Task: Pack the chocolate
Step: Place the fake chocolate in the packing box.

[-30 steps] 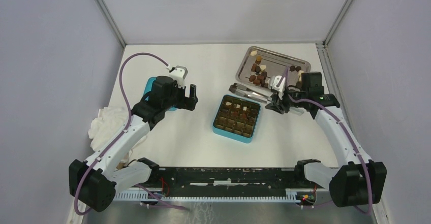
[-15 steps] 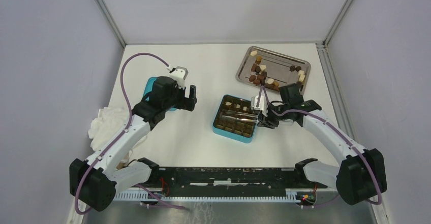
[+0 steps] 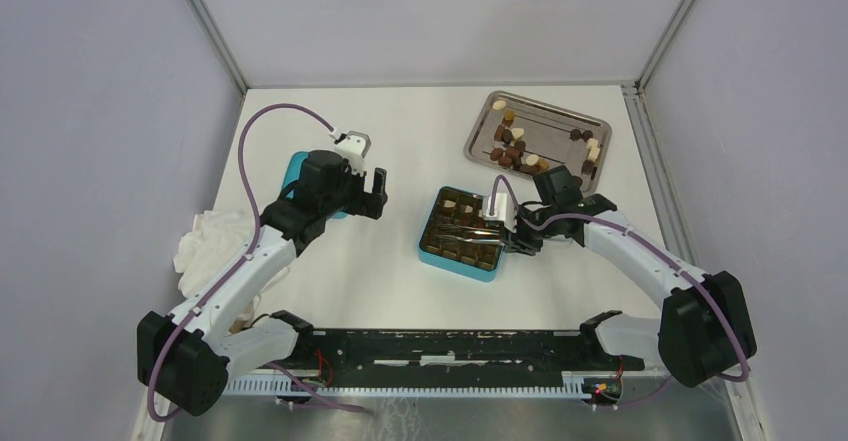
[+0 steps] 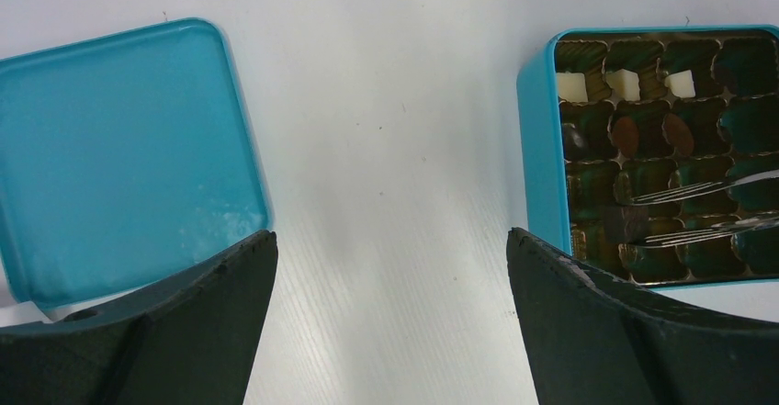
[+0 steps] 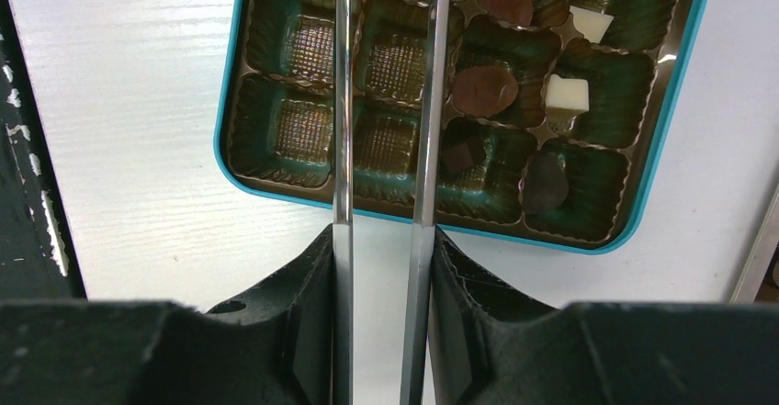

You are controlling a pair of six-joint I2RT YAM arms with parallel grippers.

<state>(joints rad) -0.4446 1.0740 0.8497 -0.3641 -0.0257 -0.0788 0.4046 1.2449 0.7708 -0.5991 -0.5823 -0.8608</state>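
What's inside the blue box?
A brown gridded insert holding a few chocolates, white and brown; much of it is empty. The tweezers cover thin strips of it.

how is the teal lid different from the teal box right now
The lid shows a plain teal face with nothing on it; the box holds a brown gridded insert with a few chocolates in its cells. The lid lies by the left gripper, whose jaws stand wide open; the box lies under the tweezers clamped in the right gripper. Both are teal, square with rounded corners, flat on the white table.
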